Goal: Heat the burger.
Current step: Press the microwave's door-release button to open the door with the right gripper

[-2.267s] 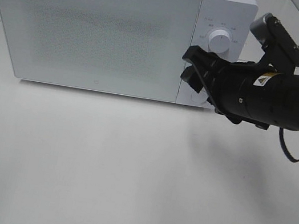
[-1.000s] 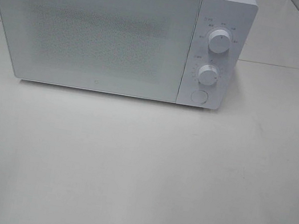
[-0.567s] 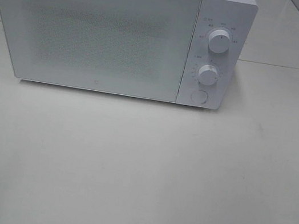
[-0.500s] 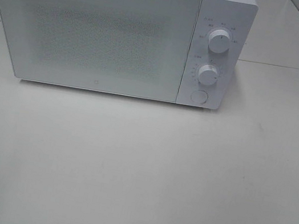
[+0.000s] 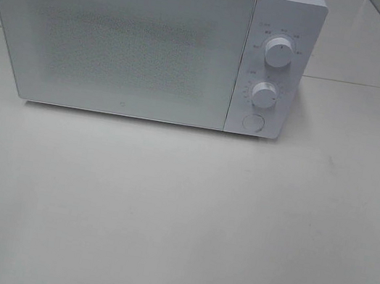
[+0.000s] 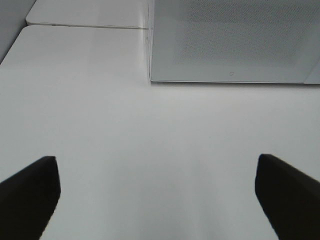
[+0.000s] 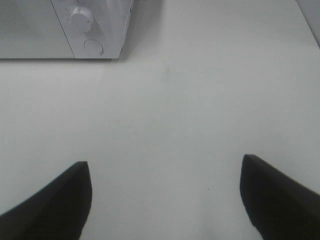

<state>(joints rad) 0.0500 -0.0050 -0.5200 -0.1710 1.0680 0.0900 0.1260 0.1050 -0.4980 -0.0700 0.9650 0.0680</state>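
Well, burger not in view, direction unknown; microwave (image 5: 133,44) door shut, ahead of both jaws. L gripper (image 6: 157,165), R gripper (image 7: 165,160) spread wide, nothing btwn them.

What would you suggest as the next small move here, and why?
Probably hold both arms back and wait: the microwave door is shut, no burger shows in any view, and left gripper and right gripper hang open, holding nothing.

Microwave (image 5: 133,44) sits on table (image 5: 176,220), well ahead of left gripper (image 6: 156,160) fingers (image 6: 30,195); ahead and leftward of right gripper (image 7: 165,161) fingers (image 7: 55,200). Upper knob (image 5: 279,52) over lower knob (image 5: 264,95) on its right panel, button (image 5: 252,122) beneath.
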